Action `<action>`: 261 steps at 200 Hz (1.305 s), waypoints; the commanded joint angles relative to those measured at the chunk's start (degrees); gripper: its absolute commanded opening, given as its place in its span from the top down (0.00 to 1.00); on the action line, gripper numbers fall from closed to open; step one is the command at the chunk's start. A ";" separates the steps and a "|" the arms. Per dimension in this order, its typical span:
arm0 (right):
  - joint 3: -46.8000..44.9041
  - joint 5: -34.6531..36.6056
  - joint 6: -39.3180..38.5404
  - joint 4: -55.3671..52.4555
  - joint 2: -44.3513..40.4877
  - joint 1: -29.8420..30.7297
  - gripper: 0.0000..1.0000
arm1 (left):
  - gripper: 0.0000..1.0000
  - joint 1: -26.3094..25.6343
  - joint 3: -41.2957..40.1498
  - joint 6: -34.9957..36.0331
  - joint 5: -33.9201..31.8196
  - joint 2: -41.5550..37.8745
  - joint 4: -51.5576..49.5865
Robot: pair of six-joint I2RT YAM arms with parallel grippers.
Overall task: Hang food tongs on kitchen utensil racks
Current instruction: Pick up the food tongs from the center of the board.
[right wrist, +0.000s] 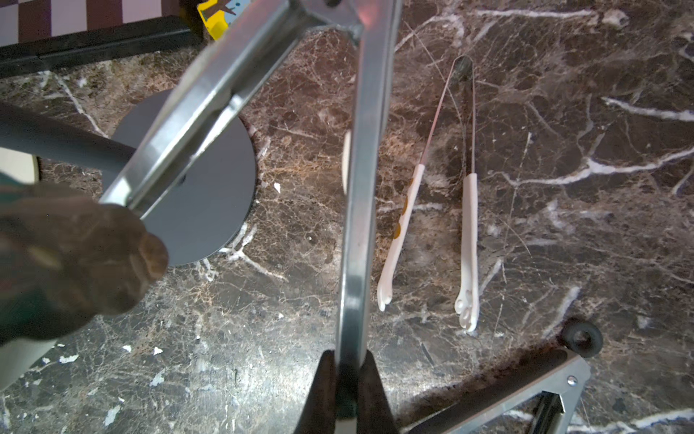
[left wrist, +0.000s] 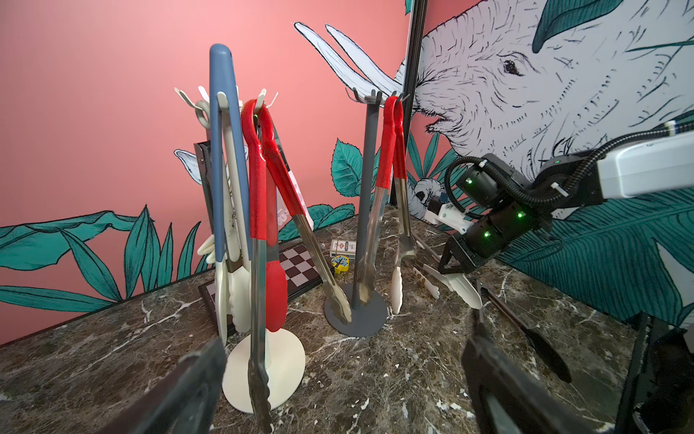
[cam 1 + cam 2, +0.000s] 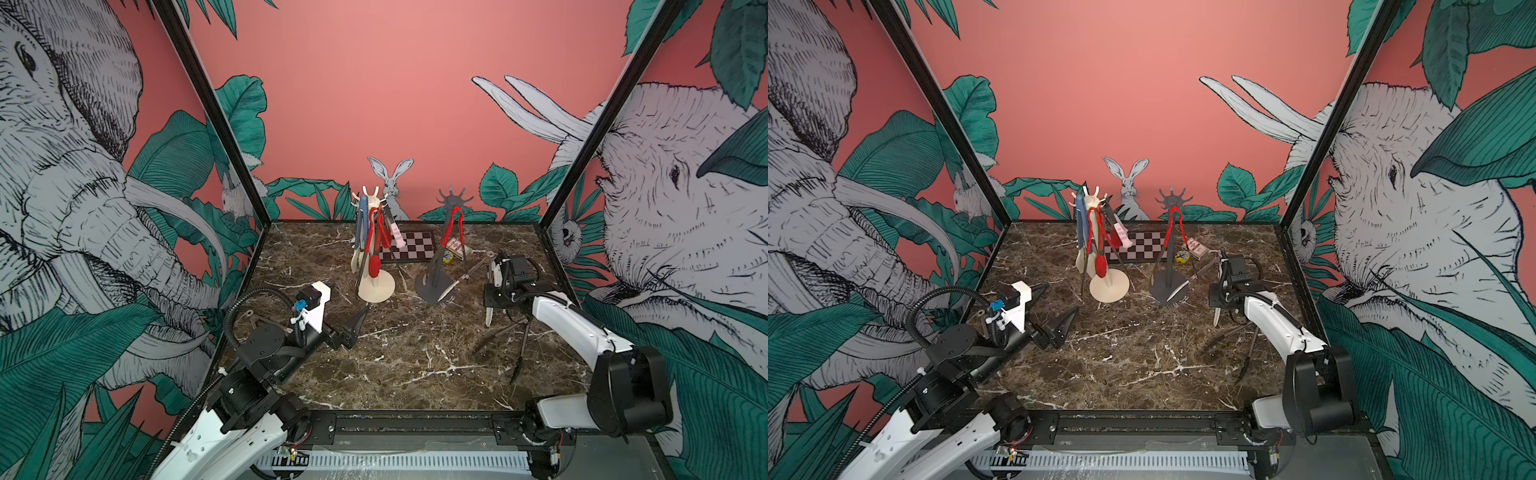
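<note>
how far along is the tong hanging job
Done: several tongs hang on the cream rack, one red-handled pair on the grey rack. In hand: the right gripper is shut on metal tongs; the left gripper is open, empty. Left: at least white-tipped tongs and black-tipped tongs lie on the table.

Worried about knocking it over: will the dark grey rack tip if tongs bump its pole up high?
The dark grey rack probably tips easily: tall thin pole on a small flat base. The red-handled tongs hang from one side of its crown, likely loading it unevenly. It looks rigid, so it should topple rather than flex.
</note>
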 commanded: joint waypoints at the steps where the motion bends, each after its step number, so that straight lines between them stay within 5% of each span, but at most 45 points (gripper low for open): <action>1: 2.13 0.89 -1.12 0.29 -2.17 -0.17 1.00 | 0.00 -0.02 -0.31 0.88 0.73 0.33 2.28; 261: -0.39 2.13 -2.89 -1.77 -8.97 -0.21 1.00 | 0.01 -0.05 -0.35 0.50 1.00 0.75 2.72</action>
